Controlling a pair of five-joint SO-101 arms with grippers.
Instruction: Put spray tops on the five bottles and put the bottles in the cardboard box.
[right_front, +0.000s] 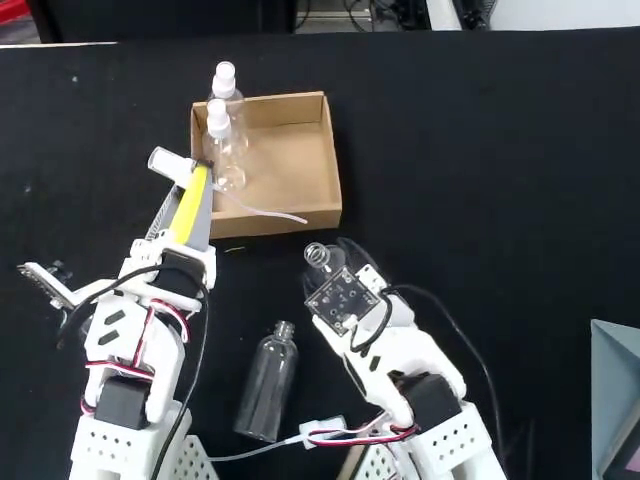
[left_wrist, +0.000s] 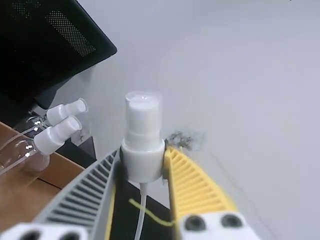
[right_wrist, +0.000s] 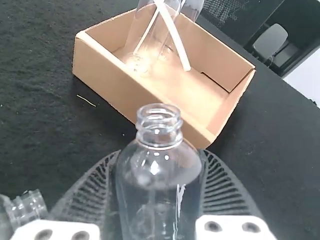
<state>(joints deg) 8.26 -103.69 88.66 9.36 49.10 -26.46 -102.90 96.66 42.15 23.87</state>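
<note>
— where was the spray top found?
— the spray top (left_wrist: 142, 145) was gripped at its collar by the left fingers (left_wrist: 190, 185), which were closed on it. it was held up in the air by the near left corner of the cardboard box (right_front: 295, 165), and its dip tube (right_front: 265, 212) was seen trailing across the box's front wall.
— and the bottle meant for it?
— an open bottle (right_wrist: 157, 165) was clasped upright by the right fingers (right_wrist: 225, 185), closed around its body, just in front of the box. the neck was clear of the fingers and turned upward, presumably so that the tube could be fed in.
— were top and neck lined up?
— no, they were apart. it was judged that the top would need to be carried across and centred over the neck.
— what else was noted?
— two capped bottles (right_front: 230, 160) were seen standing in the box along its left wall. a second uncapped bottle (right_front: 268, 385) was lying on the worktop (right_front: 500, 200) between the arms' bases, within reach.
</note>
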